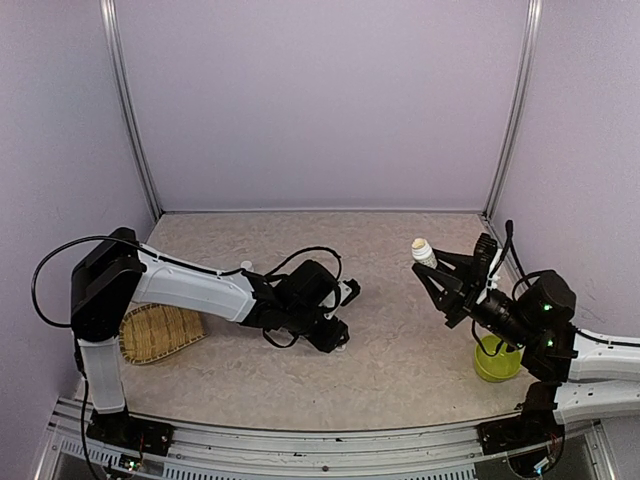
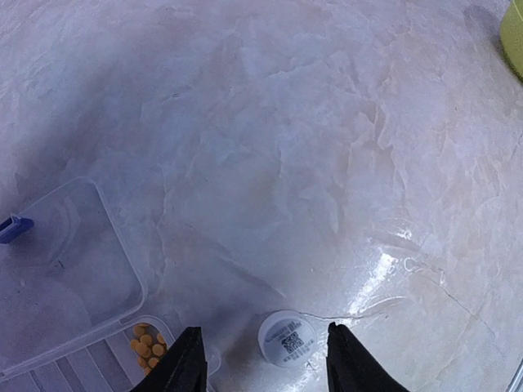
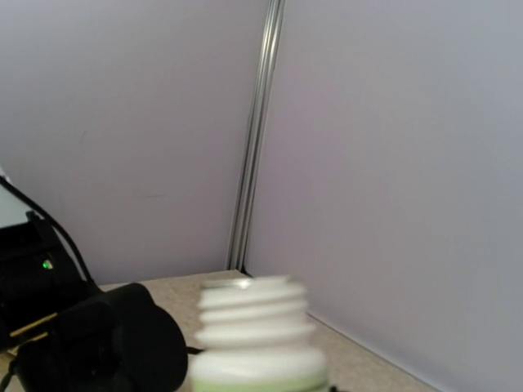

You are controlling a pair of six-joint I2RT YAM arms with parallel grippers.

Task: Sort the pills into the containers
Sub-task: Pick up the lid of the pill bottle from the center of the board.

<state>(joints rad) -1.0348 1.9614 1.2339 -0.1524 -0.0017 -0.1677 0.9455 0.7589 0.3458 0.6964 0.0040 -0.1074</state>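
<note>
**Left end effector [image 1: 336, 338] straddles the cap [image 1: 343, 347], pills [image 2: 147, 345] right beside it**

Top view: left one's down low mid-counter [image 1: 400, 300] over the white cap. Right end effector [image 1: 429, 268] is up in the air pinching a bottle [image 1: 422, 250], well apart from all that.

Left wrist: fingers [image 2: 189, 363] spread, cap sitting between them, not touched as far as I can see. Orange pills lie in a box [image 2: 102, 363] compartment just beside the left finger, so the left arm's way nearer.

Right wrist: just the bottle's open threaded neck, blurry.
</note>
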